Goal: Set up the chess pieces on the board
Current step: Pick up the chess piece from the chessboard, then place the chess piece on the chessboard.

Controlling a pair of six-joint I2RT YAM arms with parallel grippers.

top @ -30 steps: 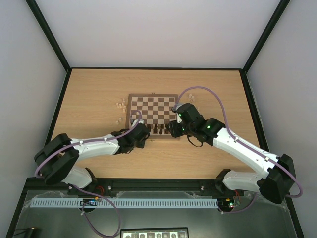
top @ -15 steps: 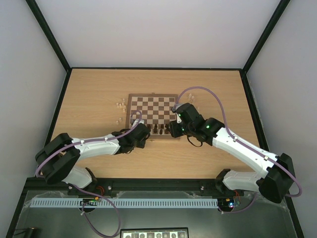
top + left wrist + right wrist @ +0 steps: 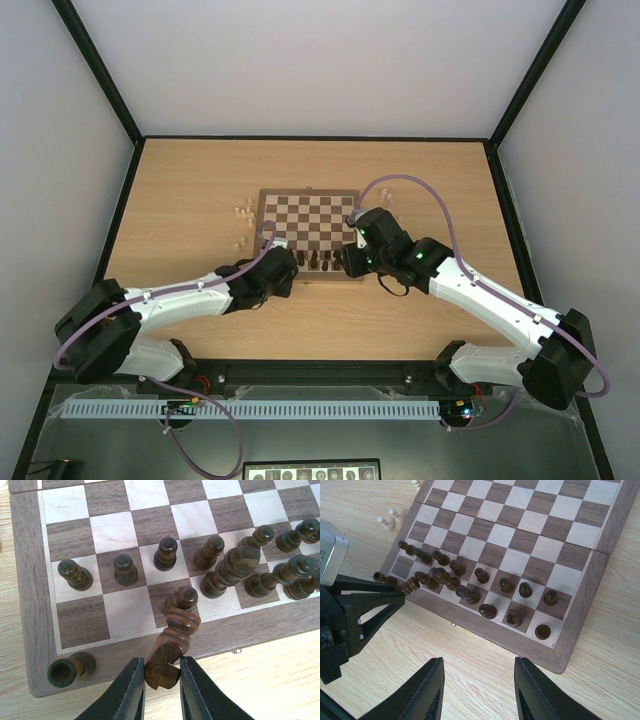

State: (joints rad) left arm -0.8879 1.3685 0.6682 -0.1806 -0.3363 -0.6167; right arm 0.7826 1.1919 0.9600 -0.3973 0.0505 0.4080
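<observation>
Both wrist views show left gripper [image 3: 161,677] clamped on one tilted dark piece [image 3: 176,627], one upright piece [image 3: 70,669] on board [image 3: 30,605] border; right wrist: right gripper [image 3: 480,680] apart, empty.

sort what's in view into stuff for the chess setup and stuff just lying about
For the job: chessboard; standing dark pieces; held dark piece; upright dark piece at its corner; pale pieces on the tabletop.
Not part of it: white slotted strip; purple cables.
</observation>
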